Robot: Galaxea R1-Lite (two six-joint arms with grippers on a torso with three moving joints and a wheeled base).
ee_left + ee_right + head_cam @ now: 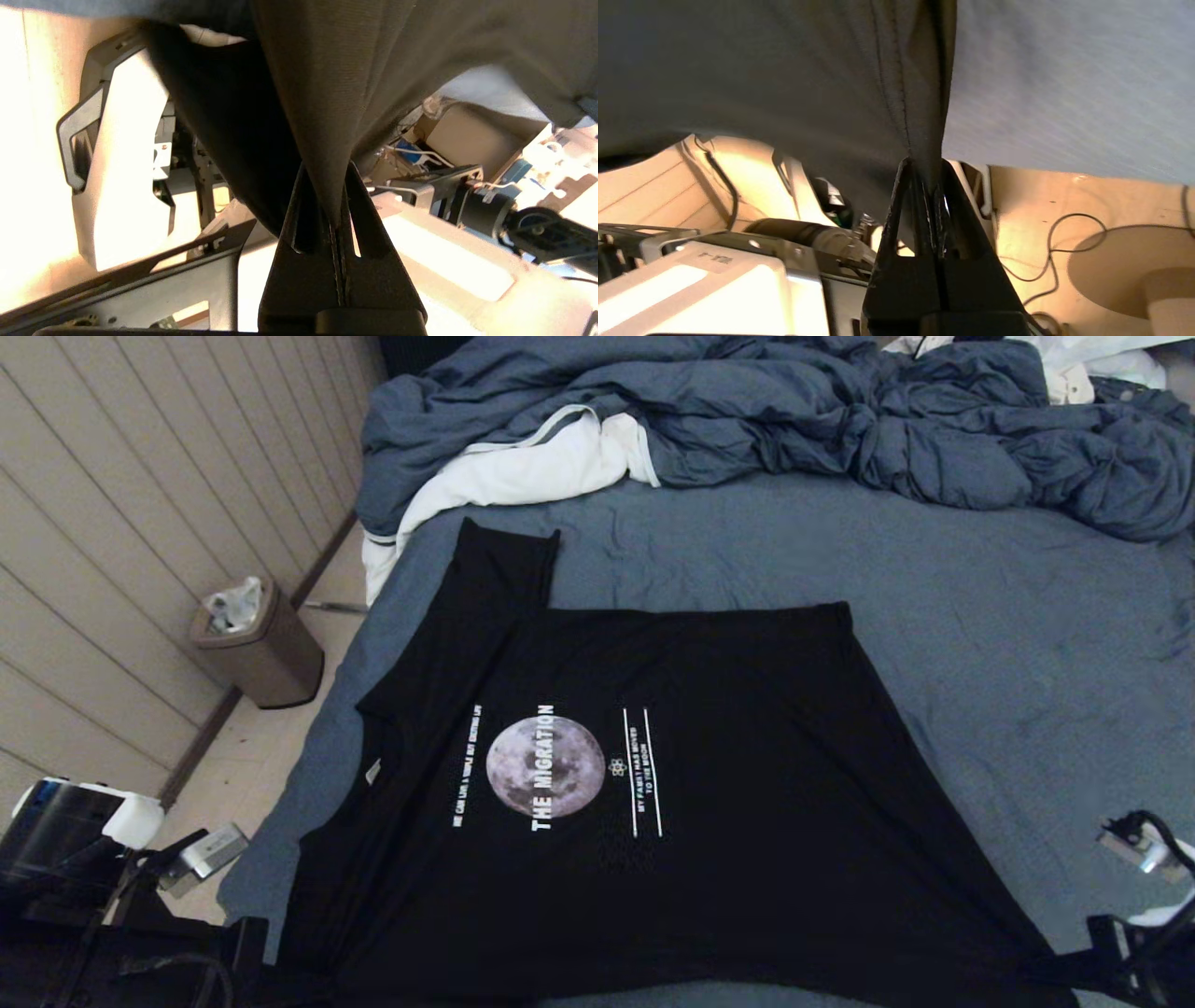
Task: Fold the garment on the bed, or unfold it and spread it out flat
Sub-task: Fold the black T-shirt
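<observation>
Clamping the garment [672, 784] by its near corners, both pincers [332, 205] [927, 179] stand opposite the duvet [840, 420].

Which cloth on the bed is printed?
The black T-shirt: it carries a grey moon and white lettering; the white cloth and blue-grey duvet are plain.
</observation>
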